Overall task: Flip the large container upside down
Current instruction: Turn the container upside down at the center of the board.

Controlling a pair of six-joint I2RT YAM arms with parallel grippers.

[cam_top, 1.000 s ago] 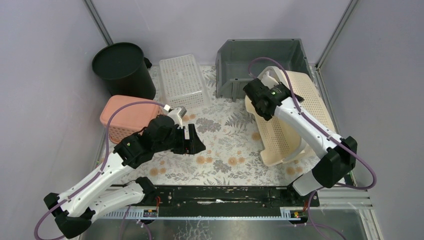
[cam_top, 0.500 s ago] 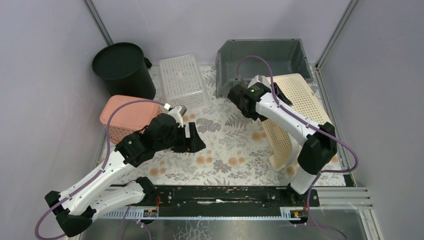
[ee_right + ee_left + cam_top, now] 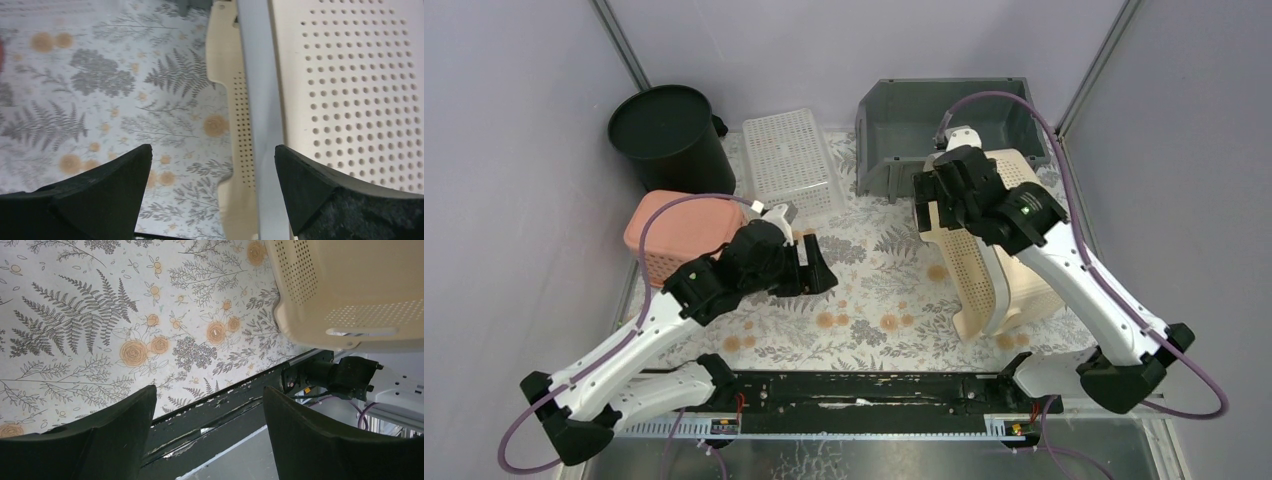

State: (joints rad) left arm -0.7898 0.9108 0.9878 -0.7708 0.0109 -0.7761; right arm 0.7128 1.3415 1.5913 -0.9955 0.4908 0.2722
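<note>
The large container [image 3: 974, 270] is a cream perforated basket standing tipped up on its long side at the right of the mat. My right gripper [image 3: 929, 200] hovers open over its far end. In the right wrist view the container's rim [image 3: 225, 75] runs below the open right gripper [image 3: 211, 150], and its perforated wall [image 3: 350, 100] lies under the right finger; nothing is gripped. My left gripper [image 3: 819, 270] is open and empty over the middle of the mat, well left of the container. In the left wrist view the left gripper [image 3: 209, 389] points at the near rail, with the container [image 3: 350, 285] at the upper right.
A grey bin [image 3: 944, 125] stands just behind the container. An upturned white basket [image 3: 791, 160] and a black bucket [image 3: 669, 135] are at the back left, a pink basket [image 3: 679, 235] by my left arm. A black rail [image 3: 854, 385] marks the near edge.
My right gripper went from shut on the container's rim to open and let it go. The container stayed tipped up on its side and shifted slightly left. The left arm barely moved.
</note>
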